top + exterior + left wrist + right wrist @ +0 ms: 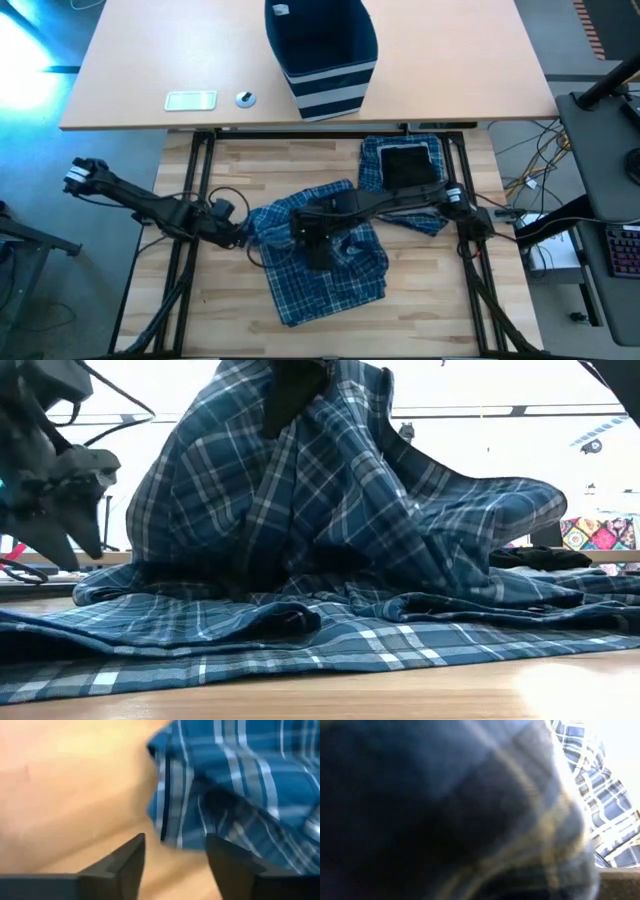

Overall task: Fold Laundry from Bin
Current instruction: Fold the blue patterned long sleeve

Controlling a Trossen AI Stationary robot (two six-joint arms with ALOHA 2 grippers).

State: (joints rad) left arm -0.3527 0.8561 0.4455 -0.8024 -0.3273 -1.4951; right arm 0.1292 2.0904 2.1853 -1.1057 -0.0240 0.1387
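- Wood-plank worktop (240, 310) fills the lower half of the high view; a pale desk (150, 60) runs across the top of the frame, grey floor on either side.
- Bin (322, 50) stands on that desk at upper centre, navy with pale stripes low down. Its inside looks dark and bare from above, so the unloading seems finished.
- Plaid garment (325, 265) lies rumpled at the centre of the planks, spreading toward the lower centre. Not yet flat, no clean fold to be seen.
- Folded plaid stack (400, 190) sits right of centre just below the desk edge, with a small black piece (408, 167) on top. That part reads as done.
- Right gripper (318, 240) reaches in from the right to the middle of the garment. Low view shows the cloth pulled up into a peak at top centre, hanging from it; fingers pinched tight on the fabric.
- Left gripper (175, 851) sits at the garment's left edge, left of centre in the high view. Fingers (127, 857) spread, nothing between them, the plaid hem just beyond the tips.
- Small items on the desk at upper left: a pale flat card (190, 100) and a little round object (245, 98).
- Judgement: well along; this last piece needs spreading, folding and stacking.
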